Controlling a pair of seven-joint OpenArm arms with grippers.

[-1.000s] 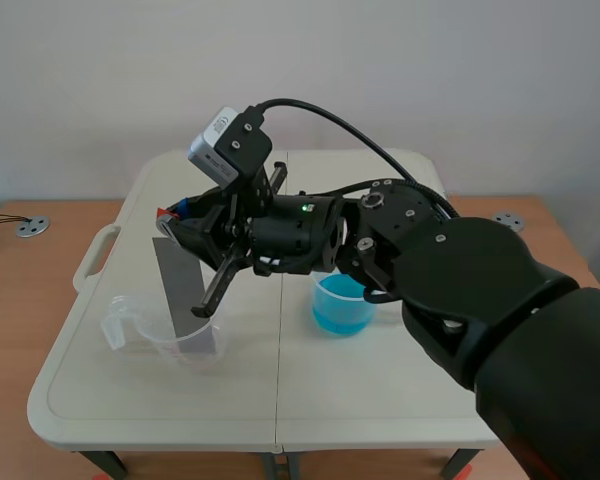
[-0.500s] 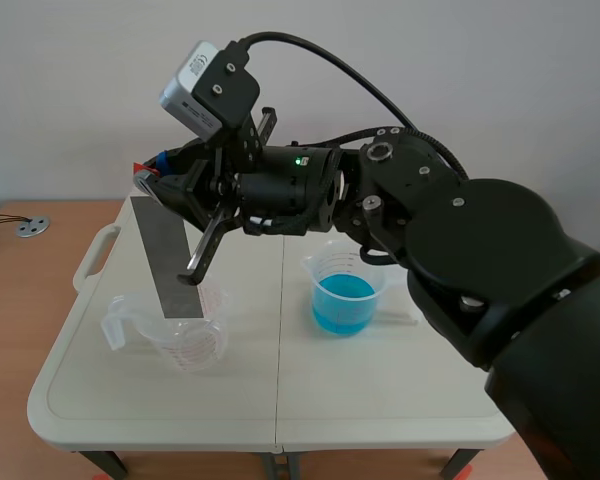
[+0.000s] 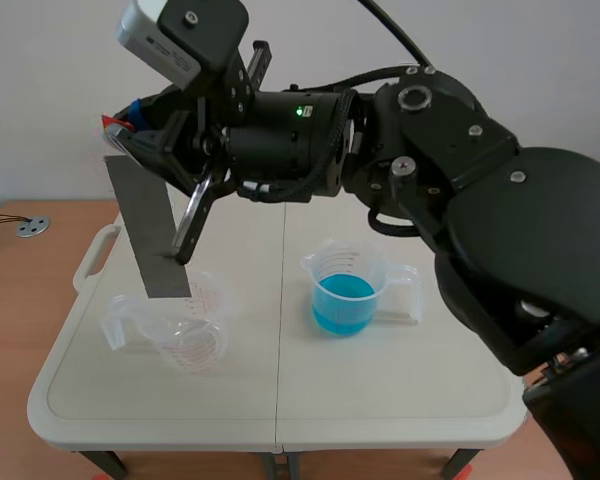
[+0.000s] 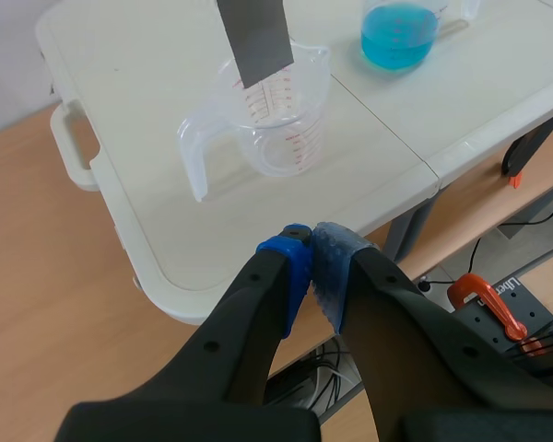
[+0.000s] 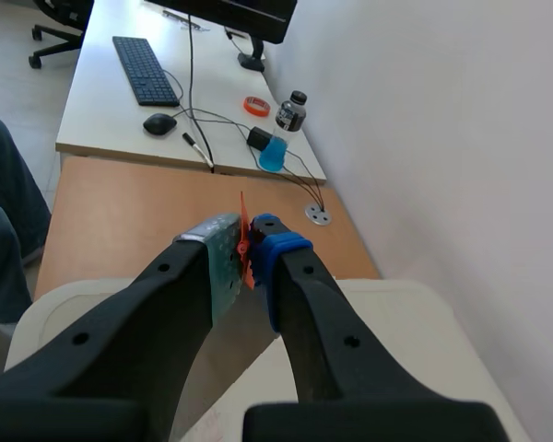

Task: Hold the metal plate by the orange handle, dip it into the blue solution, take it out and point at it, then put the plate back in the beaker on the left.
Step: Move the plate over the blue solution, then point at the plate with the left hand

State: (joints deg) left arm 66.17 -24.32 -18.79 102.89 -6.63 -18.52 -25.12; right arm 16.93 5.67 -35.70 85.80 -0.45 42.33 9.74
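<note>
The right arm reaches past the middle of the table. Its gripper (image 3: pixel 128 128) is shut on the orange handle (image 3: pixel 111 122) of the grey metal plate (image 3: pixel 145 235). The plate hangs tilted over the empty clear beaker (image 3: pixel 185 335) on the left, with its lower edge near the rim. The beaker of blue solution (image 3: pixel 344 297) stands to the right. In the right wrist view the fingers (image 5: pixel 247 241) pinch the orange handle (image 5: pixel 243 244). My left gripper (image 4: pixel 311 267) is shut on nothing, high and off the table's edge, with the plate (image 4: pixel 253 37) and the empty beaker (image 4: pixel 276 124) ahead of it.
The beakers stand on a white folding table (image 3: pixel 380 390) with a carry handle (image 3: pixel 92 258) at its left end. A wooden surface lies behind it. In the right wrist view a desk (image 5: pixel 101 120) holds a keyboard, mouse and bottle.
The right gripper has risen and drifted left with the plate, drawing it up from deep inside the left beaker to about rim height.
</note>
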